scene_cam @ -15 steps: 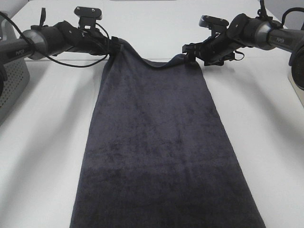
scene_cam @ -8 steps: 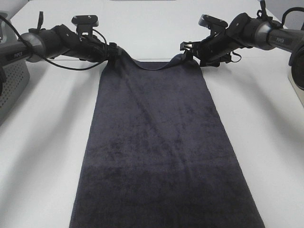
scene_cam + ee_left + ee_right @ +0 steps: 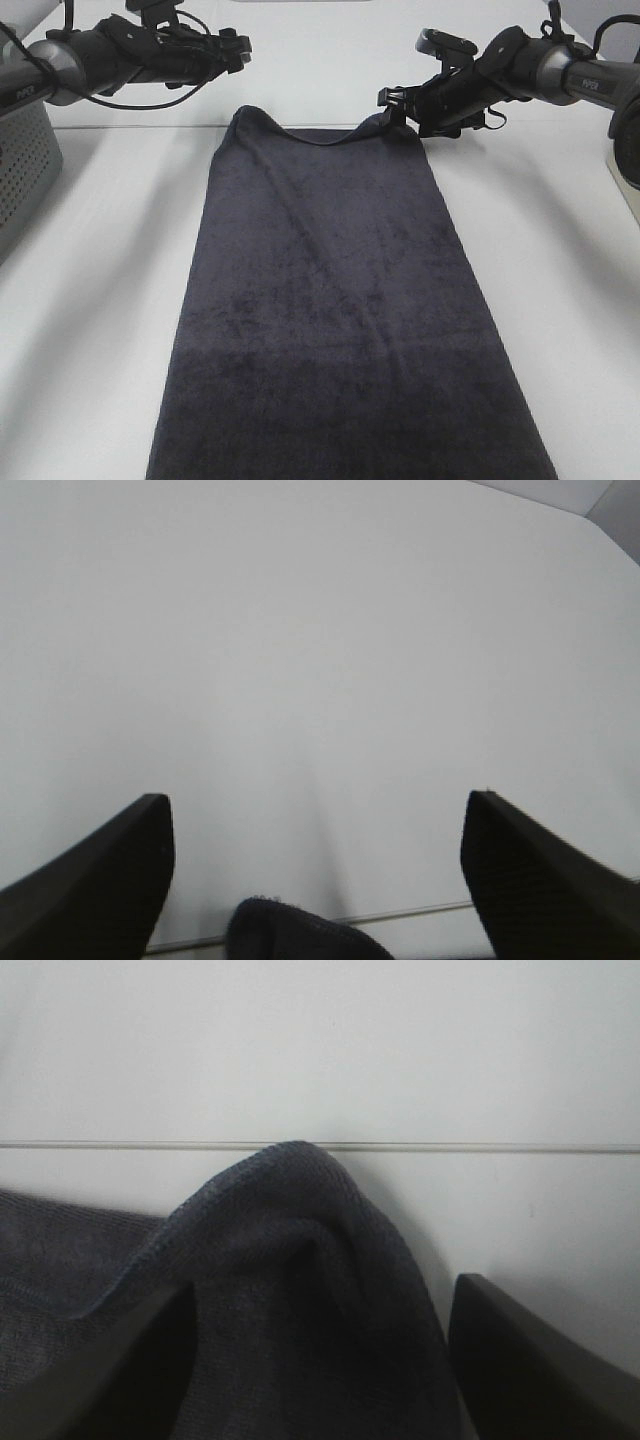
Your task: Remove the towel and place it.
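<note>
The dark charcoal towel point(image 3: 330, 300) lies flat and lengthwise on the white table point(image 3: 90, 330), running off the near edge of the exterior high view. My left gripper point(image 3: 238, 45) is open and empty, raised above and behind the towel's far left corner. In the left wrist view its fingers point(image 3: 90, 880) are wide apart, with the towel corner point(image 3: 300, 935) below. My right gripper point(image 3: 393, 100) is at the far right corner. In the right wrist view its fingers point(image 3: 530, 1360) stand wide apart, with the bunched towel corner point(image 3: 290, 1260) between them.
A grey perforated basket point(image 3: 20, 170) stands at the left edge of the table. A light beige object point(image 3: 625, 150) sits at the right edge. A seam line point(image 3: 500, 1147) crosses the table just behind the towel's far end.
My left gripper let go of the far left towel corner and rose up and back. That corner dropped in a hump on the table. The right arm stayed nearly still.
</note>
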Available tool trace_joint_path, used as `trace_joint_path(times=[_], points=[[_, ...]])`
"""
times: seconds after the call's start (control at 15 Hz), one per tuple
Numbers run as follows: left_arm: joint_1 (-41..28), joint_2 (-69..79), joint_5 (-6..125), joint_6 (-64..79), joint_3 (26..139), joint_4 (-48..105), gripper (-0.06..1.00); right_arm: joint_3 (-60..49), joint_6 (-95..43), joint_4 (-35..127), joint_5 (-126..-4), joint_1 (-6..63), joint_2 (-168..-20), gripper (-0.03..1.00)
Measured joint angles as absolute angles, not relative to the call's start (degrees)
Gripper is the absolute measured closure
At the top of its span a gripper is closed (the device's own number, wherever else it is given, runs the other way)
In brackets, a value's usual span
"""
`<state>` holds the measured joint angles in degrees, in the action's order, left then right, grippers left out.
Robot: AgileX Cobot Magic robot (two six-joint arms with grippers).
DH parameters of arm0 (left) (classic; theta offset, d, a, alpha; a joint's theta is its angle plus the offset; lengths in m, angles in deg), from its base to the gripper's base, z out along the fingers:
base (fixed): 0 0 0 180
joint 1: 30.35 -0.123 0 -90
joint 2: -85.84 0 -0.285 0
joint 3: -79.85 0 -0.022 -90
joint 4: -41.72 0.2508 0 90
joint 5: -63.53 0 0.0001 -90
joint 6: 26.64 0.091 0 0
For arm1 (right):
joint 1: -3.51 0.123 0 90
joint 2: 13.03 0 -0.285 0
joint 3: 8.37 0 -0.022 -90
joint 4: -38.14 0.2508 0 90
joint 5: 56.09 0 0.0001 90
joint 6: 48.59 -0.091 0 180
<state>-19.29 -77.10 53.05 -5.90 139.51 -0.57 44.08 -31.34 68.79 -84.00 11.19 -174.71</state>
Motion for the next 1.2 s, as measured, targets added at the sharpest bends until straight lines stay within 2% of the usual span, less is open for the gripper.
trace_joint_path(times=[0.33,0.53,0.8,1.0,1.2], points=[[-19.3,-76.9,39.3,-3.4,139.8,10.1,0.2,44.1,-22.1,69.2,-85.9,11.2,-174.7,0.28],[-19.3,-74.7,26.6,-6.6,139.9,17.8,0.2,44.1,-21.5,69.0,-99.3,11.2,-171.4,0.28],[-19.3,-63.0,4.6,-18.8,139.9,30.5,0.16,44.1,-34.8,61.2,-122.4,11.2,-158.7,0.27],[-20.3,-53.4,-4.2,-22.3,140.0,33.6,0.16,44.1,-41.1,53.3,-125.0,11.2,-147.4,0.26],[-26.3,-46.4,-5.6,-29.3,140.0,37.9,0.15,44.1,-46.5,45.4,-125.5,11.1,-138.8,0.26]])
